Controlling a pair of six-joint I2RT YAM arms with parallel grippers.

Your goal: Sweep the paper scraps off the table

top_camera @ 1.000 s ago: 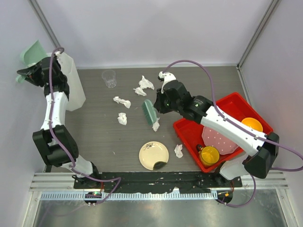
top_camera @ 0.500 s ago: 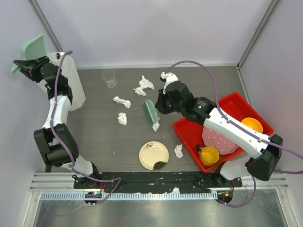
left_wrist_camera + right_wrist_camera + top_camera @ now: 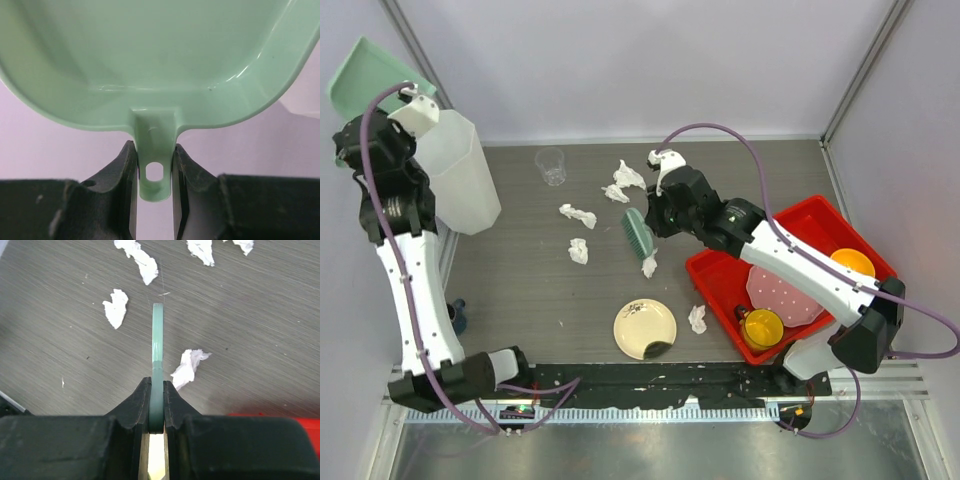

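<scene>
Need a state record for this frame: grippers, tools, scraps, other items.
left gripper: shut on dustpan handle, held high beside white bin
right gripper: shut on brush, over mid table
paper scraps: six visible, loose on table, one right beside brush
other: clear cup and cream plate on table; red tray at right, holding dishes

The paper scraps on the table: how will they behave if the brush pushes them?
The paper scraps look crumpled and thin, so they are probably very light and soft. They should slide on the flat table, though some may slip past the small brush.
</scene>
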